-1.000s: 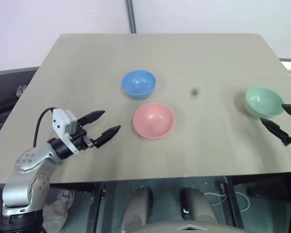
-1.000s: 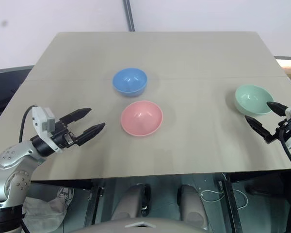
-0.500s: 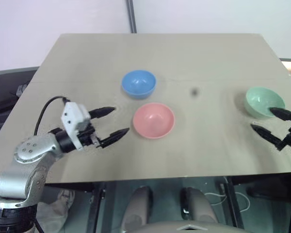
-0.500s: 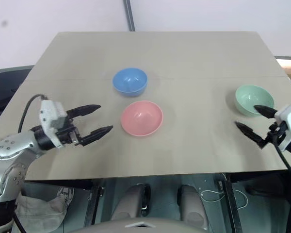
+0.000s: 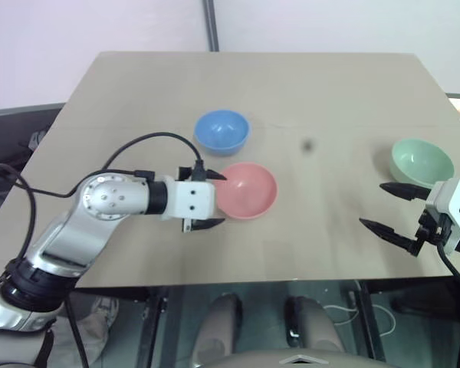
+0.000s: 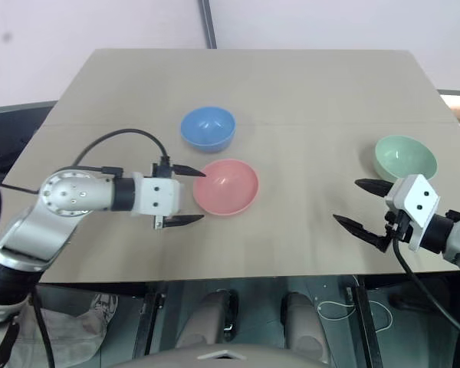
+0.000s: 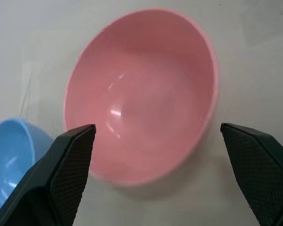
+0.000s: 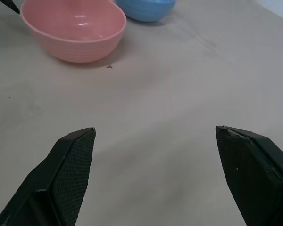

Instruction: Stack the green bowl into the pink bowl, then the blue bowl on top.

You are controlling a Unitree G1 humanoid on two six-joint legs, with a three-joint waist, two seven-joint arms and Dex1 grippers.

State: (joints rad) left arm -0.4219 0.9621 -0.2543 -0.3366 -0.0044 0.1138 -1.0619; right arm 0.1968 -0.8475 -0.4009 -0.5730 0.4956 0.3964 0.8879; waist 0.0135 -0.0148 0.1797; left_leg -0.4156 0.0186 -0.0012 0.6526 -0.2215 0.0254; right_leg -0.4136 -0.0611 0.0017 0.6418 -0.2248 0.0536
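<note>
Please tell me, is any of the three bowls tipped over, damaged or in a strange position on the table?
Nothing stands out. The pink bowl, the blue bowl and the green bowl all sit upright on the table, apart from one another, empty, with no visible damage. Only a small dark spot marks the left eye camera's lens.

left gripper (image 5: 208, 199): moved right, up to the small round salmon-pink plastic bowl (image 5: 248, 189), and rolled over
right gripper (image 5: 391, 207): moved left, away from the small pale mint-green plastic bowl (image 5: 422, 160)
</note>
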